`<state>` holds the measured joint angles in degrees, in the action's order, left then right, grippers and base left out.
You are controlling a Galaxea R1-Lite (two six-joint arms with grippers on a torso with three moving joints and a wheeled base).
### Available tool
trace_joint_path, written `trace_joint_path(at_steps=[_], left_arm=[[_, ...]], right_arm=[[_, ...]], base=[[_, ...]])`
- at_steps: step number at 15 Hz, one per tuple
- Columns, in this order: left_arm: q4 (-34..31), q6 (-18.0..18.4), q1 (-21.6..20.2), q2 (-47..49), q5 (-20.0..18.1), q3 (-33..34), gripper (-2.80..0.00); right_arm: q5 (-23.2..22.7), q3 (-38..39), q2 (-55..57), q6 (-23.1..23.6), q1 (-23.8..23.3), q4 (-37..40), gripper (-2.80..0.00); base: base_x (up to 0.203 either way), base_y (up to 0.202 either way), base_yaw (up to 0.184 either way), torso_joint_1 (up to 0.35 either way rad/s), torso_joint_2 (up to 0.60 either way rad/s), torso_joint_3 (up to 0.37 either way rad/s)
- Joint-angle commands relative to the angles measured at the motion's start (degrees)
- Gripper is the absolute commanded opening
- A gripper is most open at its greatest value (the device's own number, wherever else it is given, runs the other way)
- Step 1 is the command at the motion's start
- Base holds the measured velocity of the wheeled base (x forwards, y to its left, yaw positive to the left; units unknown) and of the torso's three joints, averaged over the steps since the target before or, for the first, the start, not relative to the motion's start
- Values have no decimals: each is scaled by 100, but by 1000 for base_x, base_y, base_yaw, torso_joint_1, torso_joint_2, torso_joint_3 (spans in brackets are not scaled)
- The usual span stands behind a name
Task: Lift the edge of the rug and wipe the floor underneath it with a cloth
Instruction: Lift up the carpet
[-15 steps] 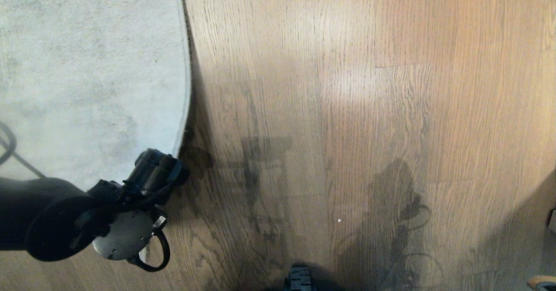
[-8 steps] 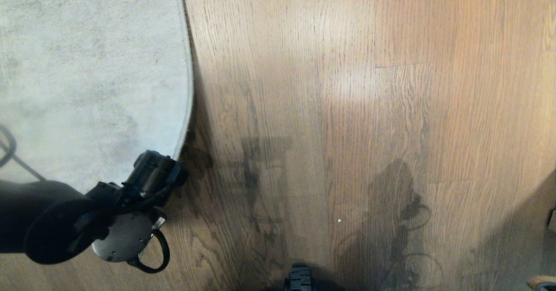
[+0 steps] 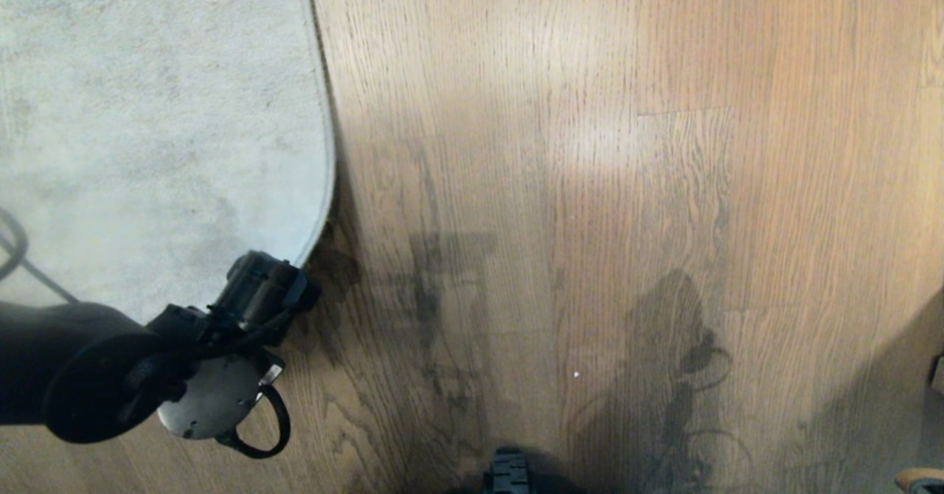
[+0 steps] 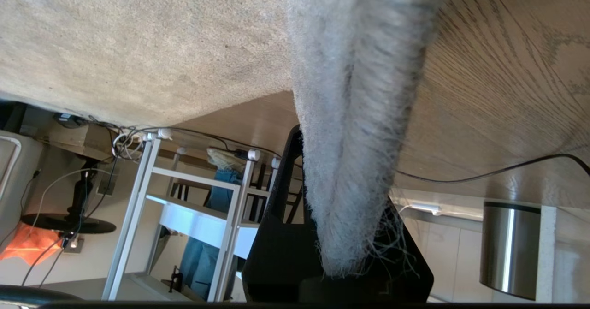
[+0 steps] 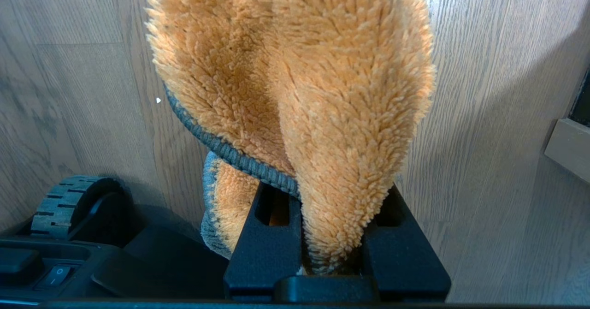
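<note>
Left pincer (image 4: pixel 350 258) clamped on the rug edge (image 4: pixel 355 115), whose pinched fold runs lengthwise away over the floor (image 4: pixel 507 69).

You are not getting any readable text, brand or number here. The nearest thing to a sign is showing in the right wrist view: a rocker switch (image 5: pixel 54 274) on the robot's dark base, at that base's near corner beside the ridged wheel (image 5: pixel 62 203), is carrying a small circle mark. Nothing else is bearing lettering.
</note>
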<state>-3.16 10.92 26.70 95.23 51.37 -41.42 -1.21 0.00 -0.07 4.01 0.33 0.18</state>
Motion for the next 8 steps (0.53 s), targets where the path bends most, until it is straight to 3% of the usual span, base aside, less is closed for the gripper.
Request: trace_joint_path(at_steps=[1, 5, 8], left_arm=[[-1, 7, -15, -14, 25, -6, -280], [-3, 37, -33, -251, -55, -53, -280], [-9, 320, -65, -592, -234, -186, -280]], right_arm=[[-2, 0, 7, 3, 2, -1, -280], [-2, 0, 7, 3, 2, -1, -280], [-2, 0, 7, 3, 4, -1, -280]], base=[[0, 0, 0, 0, 0, 0], [0, 0, 0, 0, 0, 0], [0, 0, 0, 0, 0, 0]])
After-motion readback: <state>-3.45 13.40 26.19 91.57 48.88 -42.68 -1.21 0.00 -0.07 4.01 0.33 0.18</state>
